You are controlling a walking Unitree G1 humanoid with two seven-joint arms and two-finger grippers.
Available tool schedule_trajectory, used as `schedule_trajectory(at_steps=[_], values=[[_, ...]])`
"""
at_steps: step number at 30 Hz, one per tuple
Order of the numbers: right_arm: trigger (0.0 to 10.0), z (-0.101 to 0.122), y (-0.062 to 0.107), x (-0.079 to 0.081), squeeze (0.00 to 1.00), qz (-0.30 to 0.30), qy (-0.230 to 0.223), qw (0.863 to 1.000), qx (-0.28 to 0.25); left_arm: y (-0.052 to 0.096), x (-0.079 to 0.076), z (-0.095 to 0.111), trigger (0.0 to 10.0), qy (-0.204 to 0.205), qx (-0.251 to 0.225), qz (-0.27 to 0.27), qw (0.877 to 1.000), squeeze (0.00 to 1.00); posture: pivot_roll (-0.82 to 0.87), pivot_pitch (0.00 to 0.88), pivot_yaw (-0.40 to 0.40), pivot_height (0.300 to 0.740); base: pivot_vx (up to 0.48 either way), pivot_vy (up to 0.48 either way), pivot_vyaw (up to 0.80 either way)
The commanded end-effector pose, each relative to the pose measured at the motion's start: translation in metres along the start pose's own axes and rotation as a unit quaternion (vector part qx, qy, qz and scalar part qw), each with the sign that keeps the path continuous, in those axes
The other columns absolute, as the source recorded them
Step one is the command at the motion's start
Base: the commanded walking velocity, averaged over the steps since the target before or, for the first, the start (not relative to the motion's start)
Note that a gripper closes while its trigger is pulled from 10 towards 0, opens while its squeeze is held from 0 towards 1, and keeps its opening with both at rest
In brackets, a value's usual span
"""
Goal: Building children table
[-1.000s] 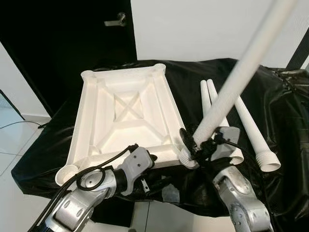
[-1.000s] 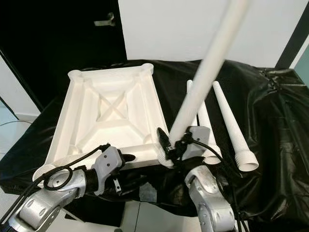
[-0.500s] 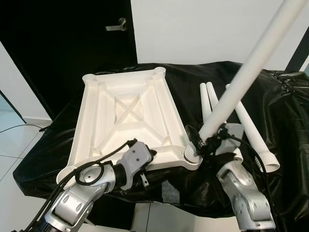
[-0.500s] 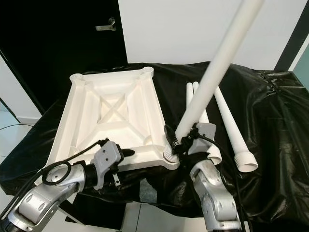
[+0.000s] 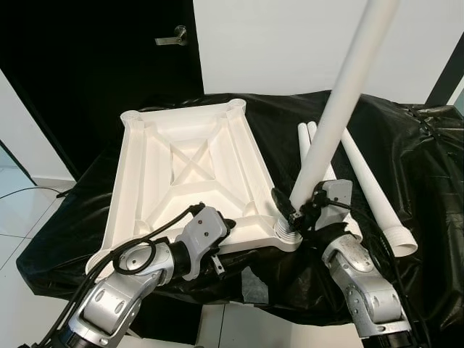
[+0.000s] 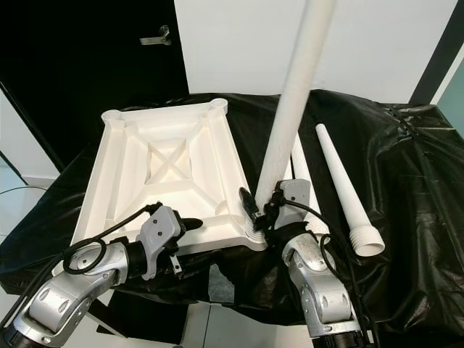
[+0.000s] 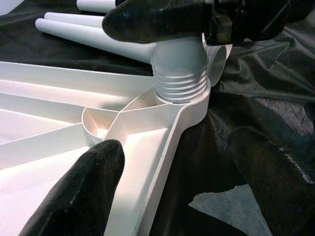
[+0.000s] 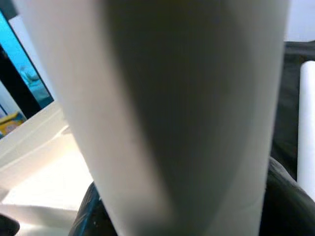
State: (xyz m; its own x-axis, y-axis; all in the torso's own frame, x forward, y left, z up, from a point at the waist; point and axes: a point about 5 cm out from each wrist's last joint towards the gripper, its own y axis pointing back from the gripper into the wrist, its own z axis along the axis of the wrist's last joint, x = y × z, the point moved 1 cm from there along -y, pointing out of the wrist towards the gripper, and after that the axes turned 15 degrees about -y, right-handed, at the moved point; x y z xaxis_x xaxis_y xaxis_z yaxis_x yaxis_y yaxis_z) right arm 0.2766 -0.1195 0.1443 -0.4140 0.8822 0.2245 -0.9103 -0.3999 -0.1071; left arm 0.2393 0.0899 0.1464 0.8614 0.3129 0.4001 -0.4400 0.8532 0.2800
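White ribbed tabletop (image 5: 190,174) lies upside down on the black-draped worktop (image 5: 428,181), toward its left edge. The right gripper (image 5: 299,215) is clamped on a tapered white leg (image 5: 341,109) standing in the near-right corner socket. Spare legs (image 5: 373,192) lie beside it. The left gripper (image 7: 177,182) has its fingers apart, straddling the tabletop's near rim.

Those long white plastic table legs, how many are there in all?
4. One white plastic leg stands in the upturned white tabletop's near corner socket, held by the right gripper. Three lie on the black cloth beside it.

White tabletop (image 5: 185,174) and white legs (image 5: 366,185) on black cloth (image 5: 428,181).
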Motion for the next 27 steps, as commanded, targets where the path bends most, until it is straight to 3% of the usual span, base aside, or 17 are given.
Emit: schedule_trajectory(at_steps=[1,16,27], values=[[10.0,-0.016,0.006,-0.002,0.0,0.007,0.021,0.999,0.031,0.001,0.006,0.004,10.0,-0.001,-0.003,0.014,1.0,0.0,0.05,0.0,0.027,0.74,0.0,0.0,0.0],[10.0,-0.032,0.011,-0.004,0.0,0.055,0.062,0.996,0.031,0.0,0.007,0.009,10.0,-0.001,-0.01,0.016,1.0,0.0,0.05,0.0,0.029,0.74,0.0,0.0,0.0],[10.0,-0.034,0.006,-0.017,0.0,-0.019,-0.009,0.999,0.034,0.001,0.008,0.01,10.0,-0.002,-0.009,0.018,1.0,0.0,0.07,0.0,0.025,0.74,0.0,0.0,0.0]])
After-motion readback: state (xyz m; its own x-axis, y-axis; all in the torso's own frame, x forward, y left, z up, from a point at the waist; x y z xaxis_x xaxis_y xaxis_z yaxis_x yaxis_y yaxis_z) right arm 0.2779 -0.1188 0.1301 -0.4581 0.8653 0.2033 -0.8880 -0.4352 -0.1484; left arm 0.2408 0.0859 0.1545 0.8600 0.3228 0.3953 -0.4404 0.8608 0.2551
